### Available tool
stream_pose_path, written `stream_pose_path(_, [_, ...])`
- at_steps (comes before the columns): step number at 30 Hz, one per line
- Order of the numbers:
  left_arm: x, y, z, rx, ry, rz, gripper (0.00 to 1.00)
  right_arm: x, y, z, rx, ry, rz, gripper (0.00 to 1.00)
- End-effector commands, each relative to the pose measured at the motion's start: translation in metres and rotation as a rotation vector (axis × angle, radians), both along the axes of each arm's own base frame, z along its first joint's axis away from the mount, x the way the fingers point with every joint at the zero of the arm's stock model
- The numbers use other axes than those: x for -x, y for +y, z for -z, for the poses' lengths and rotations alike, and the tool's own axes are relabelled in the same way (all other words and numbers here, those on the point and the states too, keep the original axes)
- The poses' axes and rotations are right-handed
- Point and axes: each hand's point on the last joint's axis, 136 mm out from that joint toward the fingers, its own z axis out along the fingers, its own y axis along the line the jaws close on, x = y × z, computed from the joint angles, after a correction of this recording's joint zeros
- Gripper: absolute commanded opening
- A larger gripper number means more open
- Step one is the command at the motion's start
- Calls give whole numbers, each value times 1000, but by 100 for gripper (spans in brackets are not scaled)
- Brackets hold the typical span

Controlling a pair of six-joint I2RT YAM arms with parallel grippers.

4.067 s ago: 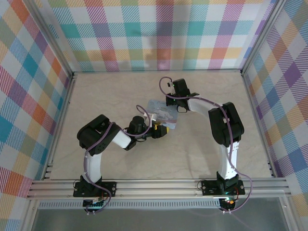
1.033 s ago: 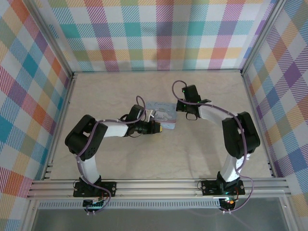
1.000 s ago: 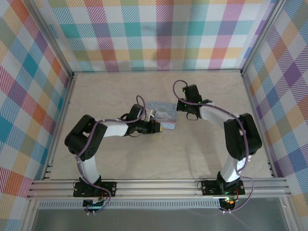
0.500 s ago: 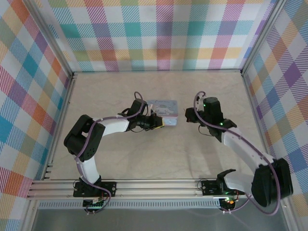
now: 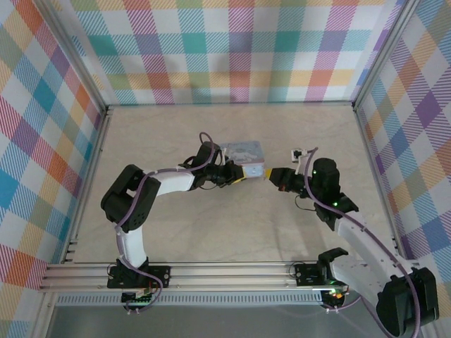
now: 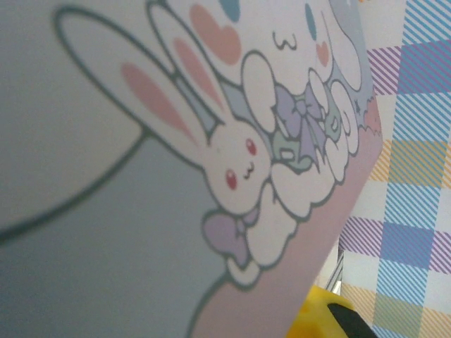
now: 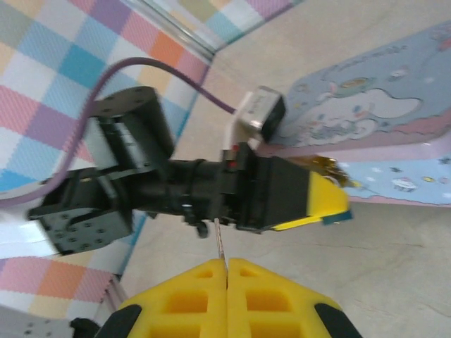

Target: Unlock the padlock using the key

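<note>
In the right wrist view my left gripper (image 7: 331, 208) reaches in from the left, its yellow fingers shut on the small teal padlock (image 7: 340, 216). Only a sliver of the padlock pokes out at their tip, with a brassy bit just above it. My right gripper (image 7: 227, 262) is shut on the key (image 7: 221, 243). The key's thin metal blade sticks out toward the left gripper's body without touching it. From above, the left gripper (image 5: 252, 172) and right gripper (image 5: 270, 174) face each other tip to tip, just in front of the tin.
The pale blue cartoon-printed tin (image 5: 244, 151) lies right behind both grippers. It sits very close under the left wrist camera (image 6: 211, 162), with one yellow fingertip (image 6: 325, 315) at its edge. Plaid walls enclose the beige table (image 5: 176, 225) at the back and both sides.
My right arm has swung away from the tin's right side, come forward and turned its gripper left, toward the left gripper. The left gripper and the tin have shifted slightly back.
</note>
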Motion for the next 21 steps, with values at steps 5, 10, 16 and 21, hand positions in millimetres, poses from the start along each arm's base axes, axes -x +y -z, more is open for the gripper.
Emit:
stream_pose_path(5, [-13,-14,-18,63,-40,-14,8,20,2,-40,-142,-65,-50,0])
stream_pose_path(10, [-14,-16,-22,77,-44,-11,8,13,-8,-30,-214,-5,6,0])
stream_pose_path(16, [-14,-17,-30,94,-56,-7,8,-2,-23,5,-322,88,89,0])
stream_pose_path(21, [-15,-18,-34,105,-62,-8,8,-10,-26,30,-341,132,130,0])
